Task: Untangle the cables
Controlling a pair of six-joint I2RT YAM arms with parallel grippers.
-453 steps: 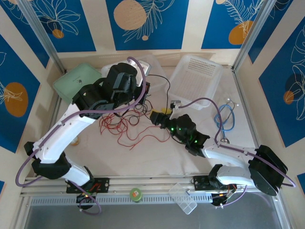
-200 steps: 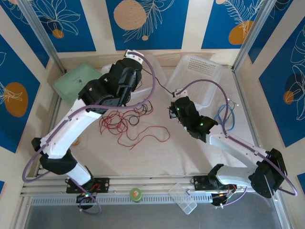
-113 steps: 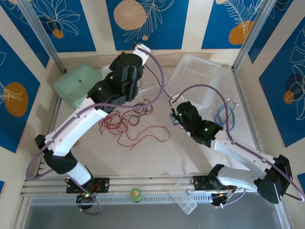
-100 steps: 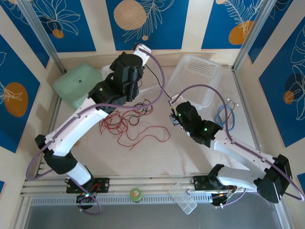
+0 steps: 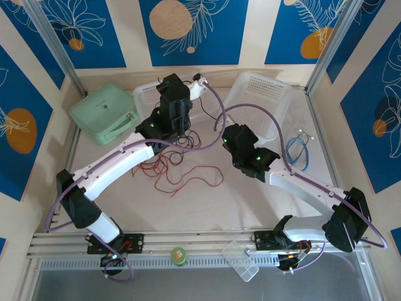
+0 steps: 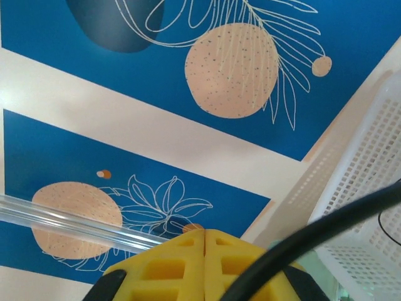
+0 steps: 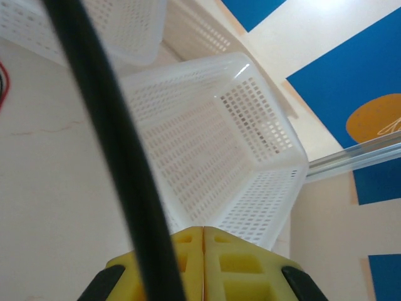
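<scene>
L gripper (image 6: 204, 233): yellow fingers pressed together, no gap. Black cable (image 6: 326, 226) crosses its right finger; pinch not confirmable. R gripper (image 7: 203, 229): fingers likewise together, black cable across left finger. L arm stretched toward rear wall, wrist raised. R arm reaches inward, wrist near white basket (image 5: 258, 100). Loose red cables (image 5: 164, 168) on table (image 5: 207, 207), beside L forearm.
</scene>
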